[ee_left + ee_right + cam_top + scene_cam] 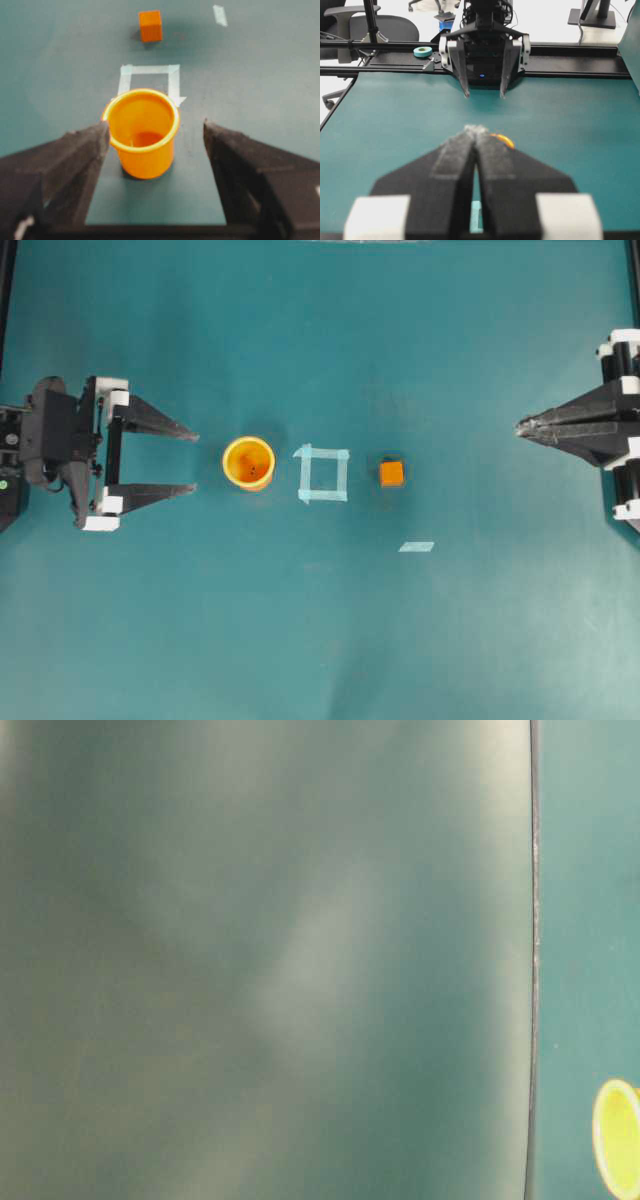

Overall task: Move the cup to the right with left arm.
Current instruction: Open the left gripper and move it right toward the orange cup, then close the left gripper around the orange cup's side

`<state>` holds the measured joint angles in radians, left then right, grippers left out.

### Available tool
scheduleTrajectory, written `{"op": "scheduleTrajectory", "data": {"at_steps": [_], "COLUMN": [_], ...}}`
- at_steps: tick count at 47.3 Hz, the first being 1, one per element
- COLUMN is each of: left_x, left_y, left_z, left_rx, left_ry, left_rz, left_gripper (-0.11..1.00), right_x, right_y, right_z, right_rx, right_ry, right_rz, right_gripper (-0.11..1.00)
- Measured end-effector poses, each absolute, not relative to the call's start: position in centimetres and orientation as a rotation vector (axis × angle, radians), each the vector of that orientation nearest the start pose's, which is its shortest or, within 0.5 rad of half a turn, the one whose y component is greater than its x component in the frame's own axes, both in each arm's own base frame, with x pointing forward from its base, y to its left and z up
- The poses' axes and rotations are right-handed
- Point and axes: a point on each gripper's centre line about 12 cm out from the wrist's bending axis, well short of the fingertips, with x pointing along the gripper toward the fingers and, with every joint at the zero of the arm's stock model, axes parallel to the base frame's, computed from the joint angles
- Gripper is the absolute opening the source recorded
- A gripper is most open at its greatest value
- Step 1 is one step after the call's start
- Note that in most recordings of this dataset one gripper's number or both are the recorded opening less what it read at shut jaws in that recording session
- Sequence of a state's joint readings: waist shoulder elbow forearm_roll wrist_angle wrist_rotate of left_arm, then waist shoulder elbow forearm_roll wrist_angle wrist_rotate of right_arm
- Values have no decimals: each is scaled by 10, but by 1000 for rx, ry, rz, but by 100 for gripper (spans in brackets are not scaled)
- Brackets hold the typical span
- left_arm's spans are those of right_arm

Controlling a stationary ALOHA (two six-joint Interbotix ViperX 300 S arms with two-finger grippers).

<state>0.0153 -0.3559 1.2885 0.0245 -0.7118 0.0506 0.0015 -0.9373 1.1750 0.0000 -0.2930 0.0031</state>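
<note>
Currently at the approach step: left gripper [190,459] has its fingers spread wide and holds nothing, lined up with the cup [248,462], which stands upright on the green table [320,640] just ahead of the fingertips and left of the tape square [323,473]. Right gripper [522,426] sits far off with fingers pressed together. Next move, I judge: advance until the fingers flank the cup, close, then carry it right, minding the orange cube [391,473] beyond the square.
</note>
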Motion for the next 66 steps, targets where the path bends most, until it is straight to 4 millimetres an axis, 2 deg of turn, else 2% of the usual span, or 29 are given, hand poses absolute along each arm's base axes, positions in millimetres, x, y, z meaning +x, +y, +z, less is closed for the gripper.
{"op": "scheduleTrajectory", "data": {"at_steps": [14,27,43,66], "left_x": [253,266,282,302], "left_y": [5,6,18,14], "left_z": [133,117,104,95], "left_rx": [61,58,48,48], "left_ry": [290,344,383,391], "left_rz": [0,3,42,25], "left_gripper": [73,73,73,73], "right_x": [203,202,200,200], "right_y": [0,0,0,0], "right_z": [290,294,300,303], "right_rx": [0,-4,-9,-11], "right_ry": [-60,-72,-95,-103], "right_rz": [2,2,2,2], "right_gripper": [1,1,1,1]}}
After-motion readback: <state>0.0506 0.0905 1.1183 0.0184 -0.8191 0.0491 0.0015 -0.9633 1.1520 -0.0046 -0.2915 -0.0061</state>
